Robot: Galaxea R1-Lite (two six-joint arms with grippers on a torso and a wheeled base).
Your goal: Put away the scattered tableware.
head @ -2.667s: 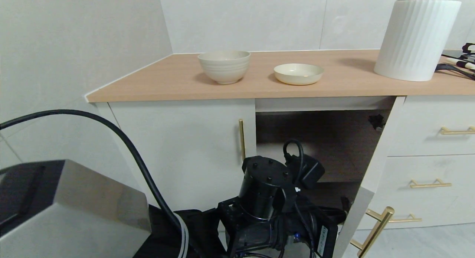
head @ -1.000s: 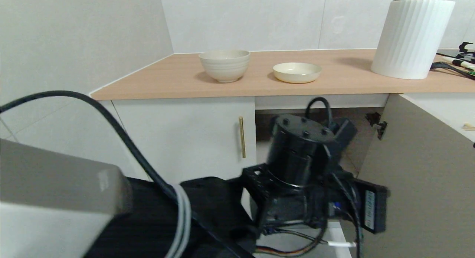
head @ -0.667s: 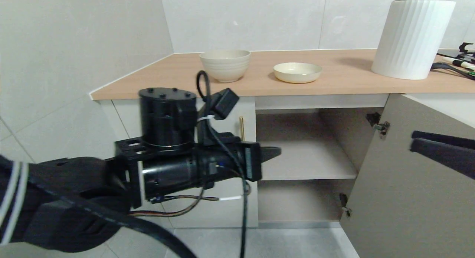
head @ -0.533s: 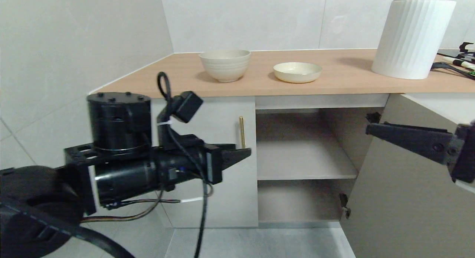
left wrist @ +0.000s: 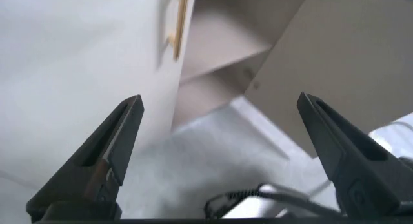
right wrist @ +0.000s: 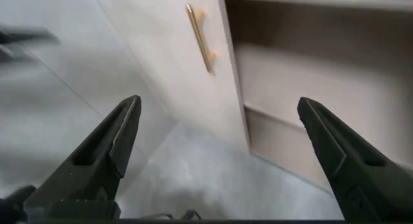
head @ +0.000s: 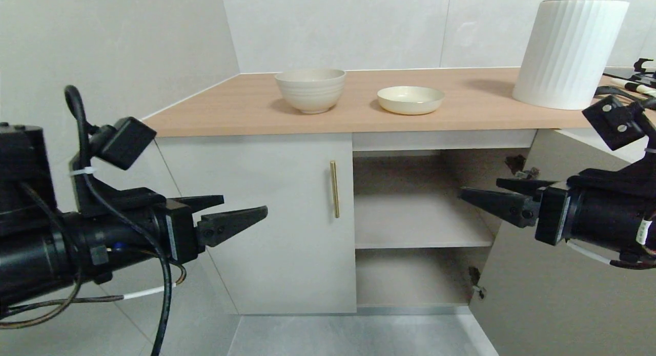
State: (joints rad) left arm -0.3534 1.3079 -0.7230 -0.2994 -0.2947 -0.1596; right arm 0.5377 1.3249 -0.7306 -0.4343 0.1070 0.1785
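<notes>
You have the bowl [head: 310, 90] and the shallow dish [head: 410, 100] side by side at upper centre on the worktop [head: 487, 112]. The left claw [head: 245, 204] at lower left and the right claw [head: 479, 188] at right are both released, facing the open cupboard [head: 420, 225].

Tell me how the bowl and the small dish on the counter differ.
The bowl is deep and tall; the dish is low and shallow. The bowl's outer wall is ribbed; the dish's is smooth. The bowl stands toward the robot's left, nearer the corner; the dish sits to its right. Both are cream-coloured, upright and rest apart on the wooden countertop.
</notes>
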